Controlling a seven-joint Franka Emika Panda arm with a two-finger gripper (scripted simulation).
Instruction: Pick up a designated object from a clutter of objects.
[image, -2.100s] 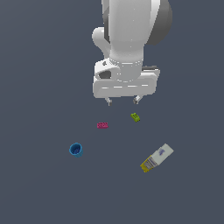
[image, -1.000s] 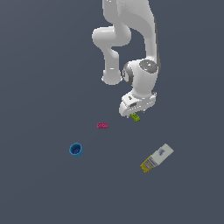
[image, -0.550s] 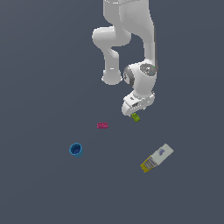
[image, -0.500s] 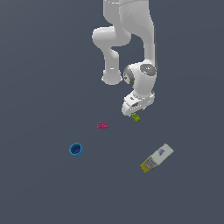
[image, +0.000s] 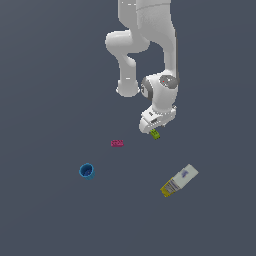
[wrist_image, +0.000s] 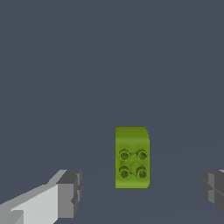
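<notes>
- The gripper (wrist_image: 140, 192) is spread wide, holding nothing; the yellow-green brick (wrist_image: 131, 157) lies on the floor between its two fingers (wrist_image: 70, 194), touching neither.
- In the exterior view the brick (image: 155, 133) sits directly under the gripper (image: 156, 126), at about 3 o'clock from the magenta brick (image: 117, 143).
- To do the grasp well, I judge the brick should be centred in the gap first, as it lies a little nearer one finger, then the fingers lowered until the pads meet its long flat sides, then closed.
- The brick is a small rigid block, smooth-sided, with four round studs at one end and one rounded corner.
- The finger pads look dark grey and blocky.
- Blue cup (image: 87, 171) and white box (image: 179, 180) lie well apart.
</notes>
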